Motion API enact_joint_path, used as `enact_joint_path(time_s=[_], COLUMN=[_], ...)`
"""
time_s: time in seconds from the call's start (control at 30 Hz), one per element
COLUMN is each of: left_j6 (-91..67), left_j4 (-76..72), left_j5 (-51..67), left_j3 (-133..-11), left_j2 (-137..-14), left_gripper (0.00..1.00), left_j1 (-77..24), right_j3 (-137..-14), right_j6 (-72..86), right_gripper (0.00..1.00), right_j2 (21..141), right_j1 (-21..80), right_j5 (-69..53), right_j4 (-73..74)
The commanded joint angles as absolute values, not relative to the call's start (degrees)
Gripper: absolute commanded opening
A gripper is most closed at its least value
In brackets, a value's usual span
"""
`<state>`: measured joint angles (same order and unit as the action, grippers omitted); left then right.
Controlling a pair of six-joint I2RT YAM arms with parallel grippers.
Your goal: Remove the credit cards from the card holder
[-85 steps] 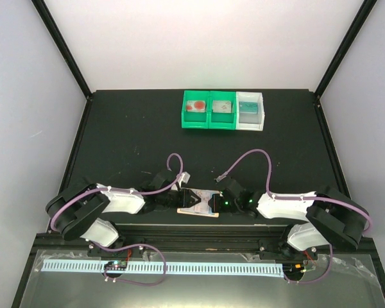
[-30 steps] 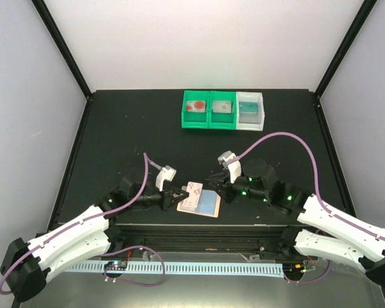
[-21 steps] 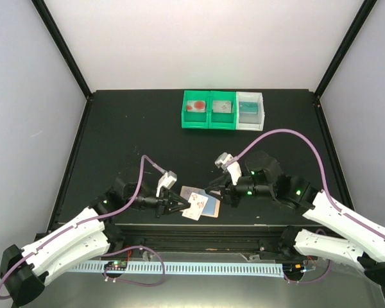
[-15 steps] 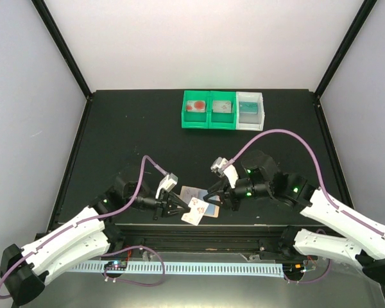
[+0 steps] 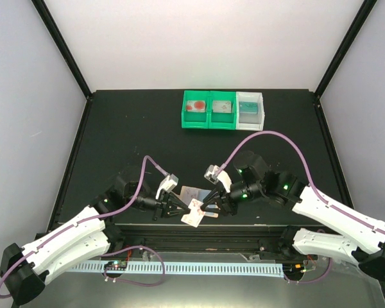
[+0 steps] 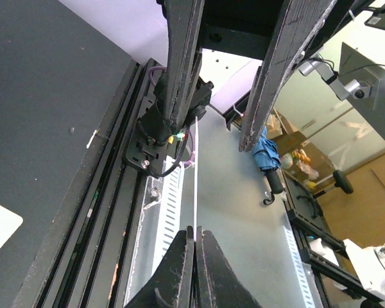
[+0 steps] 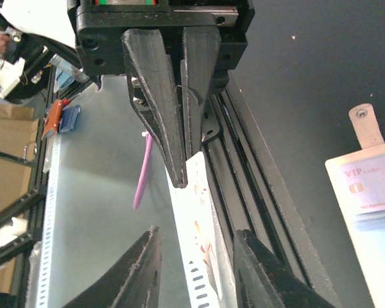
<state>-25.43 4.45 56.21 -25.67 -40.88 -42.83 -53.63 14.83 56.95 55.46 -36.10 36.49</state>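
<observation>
The black table (image 5: 128,135) is carrying nearly everything, its matte top stretching away ahead of both end effectors. The card holder (image 5: 191,192) is lying open and flat on it, sitting well below the fingertips of the left gripper (image 5: 183,210) and the right gripper (image 5: 210,206). In the right wrist view it is showing off to one side of that gripper's fingers, its small tab lying flat against the bare top. Well ahead of both grippers, near the table's far edge, a green bin (image 5: 208,110) is resting on the surface. A white bin (image 5: 251,110) is standing against it, on the side nearer the right gripper.
</observation>
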Motion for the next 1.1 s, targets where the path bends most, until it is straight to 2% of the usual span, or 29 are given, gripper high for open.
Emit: enact_joint_path(time_s=[0.0,0.07,0.17,0.23,0.33,0.37,0.4,0.5,0.6,0.67,0.97,1.07], left_j6=[-23.92,-23.91,-23.79,-23.60,-23.44,-23.29,-23.17,-22.22,-21.13,-20.92,-20.83,-21.10], left_j4=[4.18,4.32,4.79,5.29,5.73,6.02,6.62,10.47,14.23,15.31,18.60,19.67], left_j5=[57.53,57.33,56.86,56.36,55.61,55.04,54.07,47.58,39.90,36.78,22.38,17.64], left_j3=[-27.18,-27.20,-27.24,-27.39,-27.55,-27.66,-27.80,-28.94,-30.16,-30.56,-30.74,-30.36], left_j2=[-41.15,-41.06,-41.09,-40.89,-40.34,-40.08,-39.89,-38.94,-37.97,-36.60,-31.17,-30.81], left_gripper=[0.02,0.02,0.02,0.02,0.02,0.06,0.12,0.51,0.75,0.97,0.99,0.99], left_j1=[-43.15,-43.15,-43.18,-43.15,-43.16,-43.16,-43.15,-43.16,-43.07,-43.07,-43.07,-43.07], right_j3=[-53.14,-53.25,-53.11,-53.15,-52.47,-52.28,-52.03,-51.72,-50.60,-50.27,-52.43,-53.69], right_j6=[13.58,13.26,13.25,13.26,13.81,14.13,14.53,15.51,17.36,18.36,20.25,21.04], right_gripper=[0.31,0.24,0.07,0.01,0.01,0.01,0.01,0.01,0.01,0.01,0.01,0.01], right_j2=[56.48,56.63,56.64,56.75,56.62,56.46,56.27,55.97,56.10,55.91,58.64,60.47], right_j1=[55.20,55.18,55.19,55.15,55.20,55.20,55.20,54.96,52.75,50.70,33.54,28.95], right_j5=[-37.28,-37.86,-38.35,-38.43,-39.70,-39.70,-39.60,-37.53,-36.75,-35.53,-30.81,-25.07], right_j4=[36.51,36.82,36.81,36.71,35.52,35.06,34.42,33.69,32.14,31.50,28.10,25.50])
